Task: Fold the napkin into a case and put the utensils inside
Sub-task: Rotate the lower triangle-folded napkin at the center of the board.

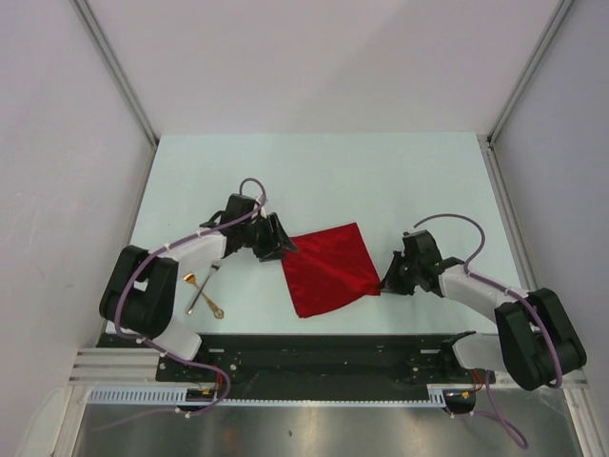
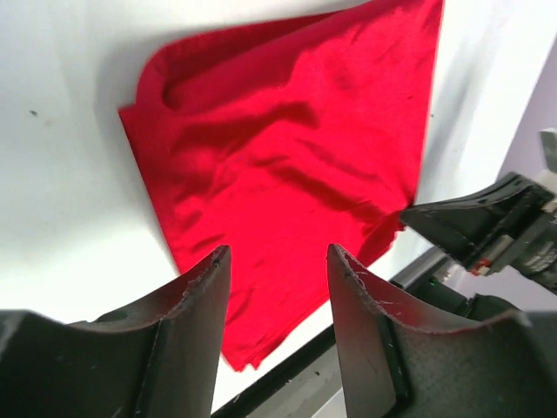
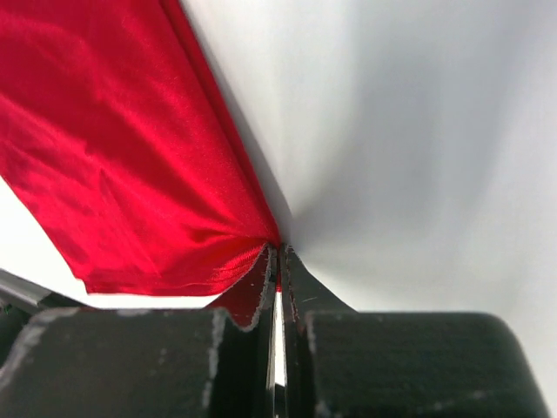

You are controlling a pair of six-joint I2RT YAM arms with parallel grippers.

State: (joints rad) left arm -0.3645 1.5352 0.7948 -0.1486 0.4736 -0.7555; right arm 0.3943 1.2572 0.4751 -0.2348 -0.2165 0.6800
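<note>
Your left pincer (image 1: pixel 284 249) reaches inward, jaws parted; your right pincer (image 1: pixel 383 284) is clamped tight on a corner of the bright red cloth napkin (image 1: pixel 328 268).

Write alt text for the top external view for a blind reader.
A red napkin lies on a pale table, its right corner pinched by the right gripper, with the open left gripper at its left corner. A gold and a silver utensil lie on the table further left.

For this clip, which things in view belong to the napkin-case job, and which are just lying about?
Job: bright red cloth napkin; slim gold and silver metal utensils; left claw, open at napkin's edge; right claw, shut on its corner.
Just there: white table; purple arm cables.
</note>
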